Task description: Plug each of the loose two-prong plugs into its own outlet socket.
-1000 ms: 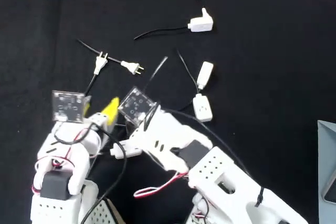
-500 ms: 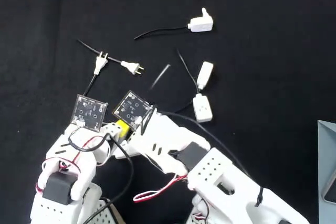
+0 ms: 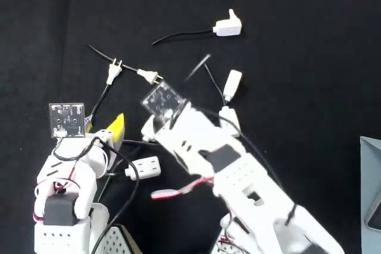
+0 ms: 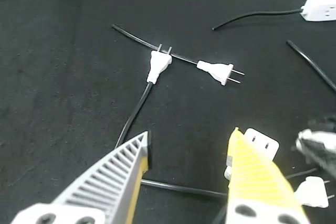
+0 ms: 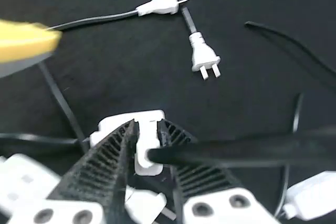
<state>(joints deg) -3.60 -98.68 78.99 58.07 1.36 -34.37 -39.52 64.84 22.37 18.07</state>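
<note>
Beyond white plastic outlet block (image 3: 143, 168), well apart: small white two-prong plug (image 3: 115, 71) and twin (image 3: 149, 76). Probably light, rigid, slick; pinch across flat body, not prongs. Beside block, left gripper (image 4: 189, 132) spread wide, empty; right gripper (image 5: 148, 124) clamped on white cord-end piece (image 5: 146, 161).

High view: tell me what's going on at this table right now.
Two arms are handling plugs and sockets on a black table. The right gripper is pinched on a white connector with a black cord. The left gripper is open and empty, beside a white socket. A loose plug and a second plug lie farther out, unplugged.
</note>
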